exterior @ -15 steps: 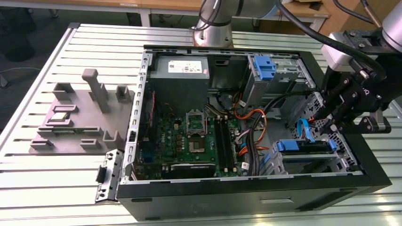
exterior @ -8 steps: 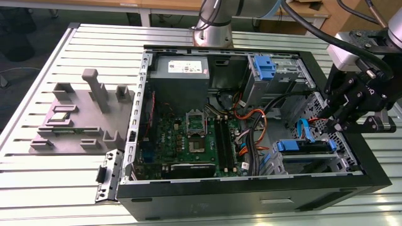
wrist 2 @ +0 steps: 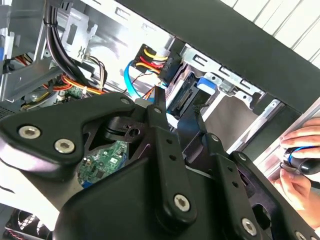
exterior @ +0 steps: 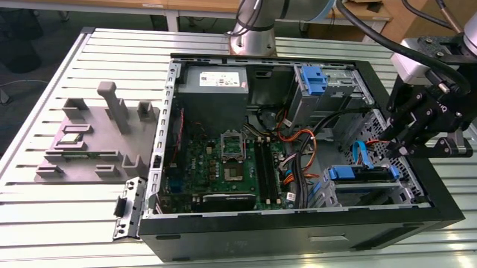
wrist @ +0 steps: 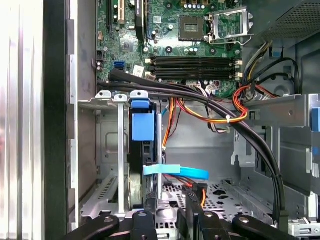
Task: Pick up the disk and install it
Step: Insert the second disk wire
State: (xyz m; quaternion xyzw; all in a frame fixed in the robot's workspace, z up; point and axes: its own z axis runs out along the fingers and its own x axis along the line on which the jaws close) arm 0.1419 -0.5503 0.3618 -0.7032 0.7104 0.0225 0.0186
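Observation:
The disk (exterior: 361,174) sits on edge in the lower drive cage at the exterior view's right, inside the open computer case (exterior: 298,220). Its blue carrier rail faces up. In the first wrist view the disk (wrist: 136,170) stands edge-on between the cage walls with its blue tab on top. The second wrist view also shows the disk (wrist 2: 184,97). My gripper (exterior: 399,149) hangs just above that cage, close to the disk. The fingers (wrist: 192,207) stand apart, so the gripper (wrist: 170,202) (wrist 2: 177,102) is open with nothing between them. A blue flat cable (wrist: 175,172) crosses beside the disk.
A grey power-supply box (exterior: 212,81) and the motherboard (exterior: 231,162) lie in the case. A bare blue bracket (exterior: 316,81) stands in the upper cage. A black cable bundle (wrist: 225,115) runs past the cage. A person's hand (wrist 2: 300,167) rests outside the case. A grey fixture (exterior: 97,134) lies on the table.

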